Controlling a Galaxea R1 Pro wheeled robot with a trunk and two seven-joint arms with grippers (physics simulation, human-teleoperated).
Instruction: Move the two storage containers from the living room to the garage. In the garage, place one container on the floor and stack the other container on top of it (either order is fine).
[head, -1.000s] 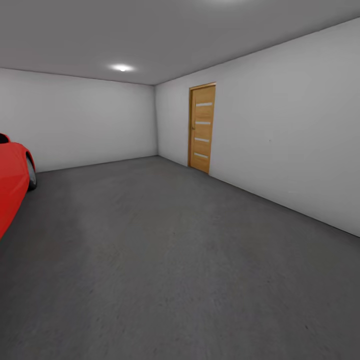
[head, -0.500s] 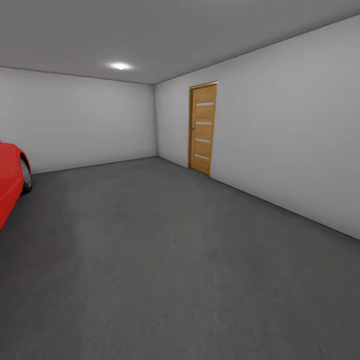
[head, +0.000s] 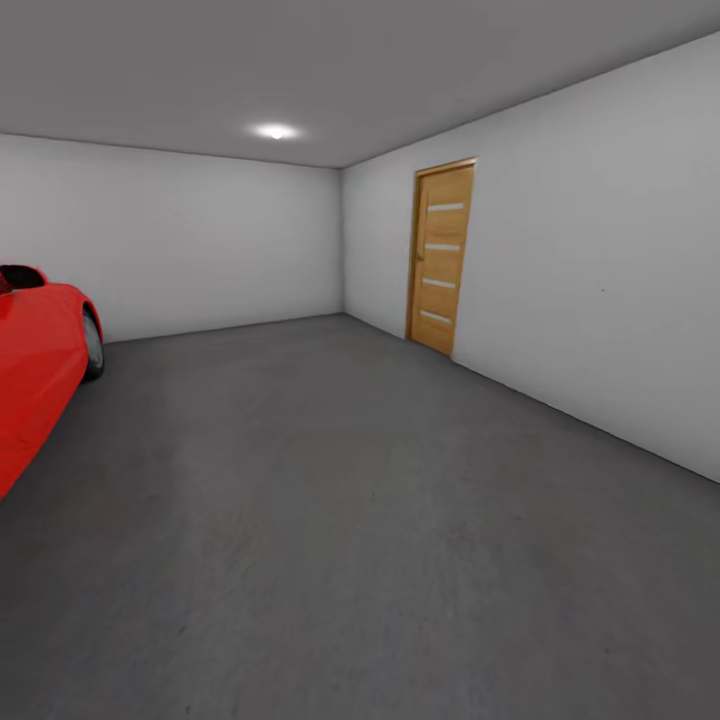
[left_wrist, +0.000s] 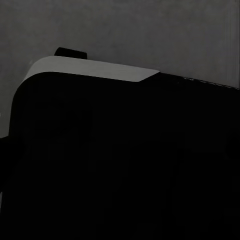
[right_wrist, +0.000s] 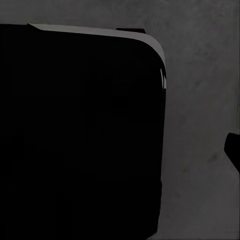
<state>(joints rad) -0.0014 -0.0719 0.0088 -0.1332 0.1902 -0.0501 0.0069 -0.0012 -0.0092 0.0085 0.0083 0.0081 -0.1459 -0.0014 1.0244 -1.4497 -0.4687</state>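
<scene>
I am in the garage, a bare room with plain white-grey walls (head: 200, 240) and a dark grey speckled floor (head: 330, 500) that spreads out ahead of me in the head view. The two storage containers are out of view, and so is the living room. Both wrist views look down on the same grey floor (left_wrist: 150, 30) (right_wrist: 200, 100), past a large black rounded body with a pale grey edge (left_wrist: 90, 67) (right_wrist: 100, 125).
A bright red car (head: 40, 360) stands at the left edge, its wheel (head: 93, 345) near the far wall. A closed honey-brown wooden door (head: 440, 255) is set in the right wall. A ceiling light (head: 275, 131) glows above.
The whole head view has swung to the left: the door now sits further right in the picture and more of the red car shows. Nothing in the room itself has moved.
</scene>
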